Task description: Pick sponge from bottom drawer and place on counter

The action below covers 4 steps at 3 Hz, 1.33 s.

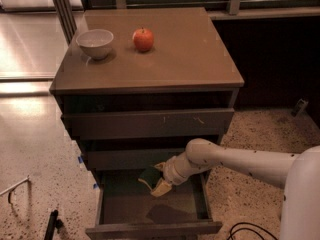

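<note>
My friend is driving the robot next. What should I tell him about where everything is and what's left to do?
The pincer is inside the open bottom drawer, shut on the sponge, which hangs well above the drawer floor.
The counter holds a bowl and a red apple at its back left; the sponge is not yet on it.
Done: drawer open, sponge grasped.
Left: lift the sponge out, set it on a bare part of the counter, let go.

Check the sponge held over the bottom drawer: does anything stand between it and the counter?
Yes. The gripper grips the sponge well above the bottom drawer floor, and the two upper drawers seem to overhang it, so it likely must come forward before rising. On the counter, a bowl and an apple sit at the far left.
</note>
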Each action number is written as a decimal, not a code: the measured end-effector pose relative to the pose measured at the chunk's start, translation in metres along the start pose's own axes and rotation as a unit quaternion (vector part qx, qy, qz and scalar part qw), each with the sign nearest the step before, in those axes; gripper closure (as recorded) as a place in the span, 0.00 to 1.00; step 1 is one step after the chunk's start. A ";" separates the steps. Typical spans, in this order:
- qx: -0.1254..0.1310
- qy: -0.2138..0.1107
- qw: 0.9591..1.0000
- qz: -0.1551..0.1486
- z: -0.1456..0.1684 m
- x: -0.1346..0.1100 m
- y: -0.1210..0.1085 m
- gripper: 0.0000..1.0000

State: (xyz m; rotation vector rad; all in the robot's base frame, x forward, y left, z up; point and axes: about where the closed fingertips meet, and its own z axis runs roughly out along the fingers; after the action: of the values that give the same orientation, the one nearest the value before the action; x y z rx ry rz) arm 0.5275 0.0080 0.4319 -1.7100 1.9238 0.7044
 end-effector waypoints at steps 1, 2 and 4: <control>0.030 0.008 0.999 -0.023 -0.034 -0.022 -0.016 1.00; 0.031 0.008 0.999 -0.023 -0.034 -0.022 -0.016 1.00; 0.030 0.030 0.999 0.004 -0.114 -0.090 -0.001 1.00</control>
State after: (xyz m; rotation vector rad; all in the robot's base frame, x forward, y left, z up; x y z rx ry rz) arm 0.5375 0.0018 0.5766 -1.7056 1.9743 0.5983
